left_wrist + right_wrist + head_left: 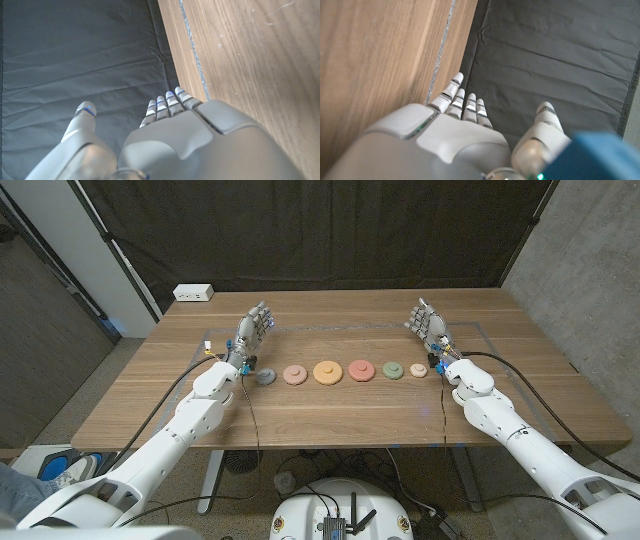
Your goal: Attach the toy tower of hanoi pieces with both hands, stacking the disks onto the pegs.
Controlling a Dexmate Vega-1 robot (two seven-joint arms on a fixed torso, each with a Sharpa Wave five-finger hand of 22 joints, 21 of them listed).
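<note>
Head view: six round pastel toy disks in a row on wooden worktop; pegs too small to make out; left robot hand and right robot hand released, fingers spread, holding nothing

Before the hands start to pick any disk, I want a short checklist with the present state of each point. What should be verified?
1. Left hand holds nothing, fingers apart: ok.
2. Right hand holds nothing, fingers apart: ok.
3. Six round toy disks lie in one row on the wooden table, from the grey disk to the small peach disk: ok.
4. Disks lie apart, none stacked: ok.
5. Pegs or a peg base to stack onto: cannot tell, none is seen on the table.
6. Both hands stand behind the row's ends, not touching any disk: ok.
</note>
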